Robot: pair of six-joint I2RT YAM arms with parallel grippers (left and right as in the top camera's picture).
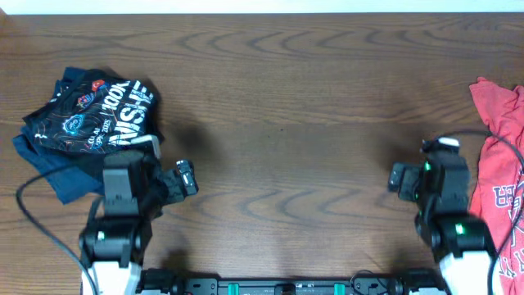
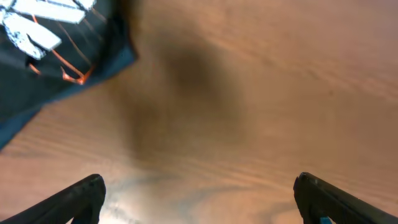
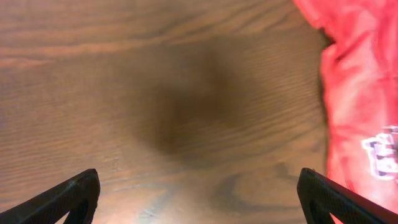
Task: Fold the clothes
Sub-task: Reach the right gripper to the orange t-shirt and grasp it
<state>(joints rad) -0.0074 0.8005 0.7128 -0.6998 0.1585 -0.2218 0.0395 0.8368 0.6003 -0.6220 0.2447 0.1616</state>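
The left gripper hangs over the wooden table. Its two fingers are spread wide and nothing is between them. The right gripper is spread wide too and holds nothing. Both are over bare wood. Lower down, the red T-shirt lies crumpled at the table's right edge, partly out of the picture. A heap of dark blue clothes with white letters sits at the table's left end.
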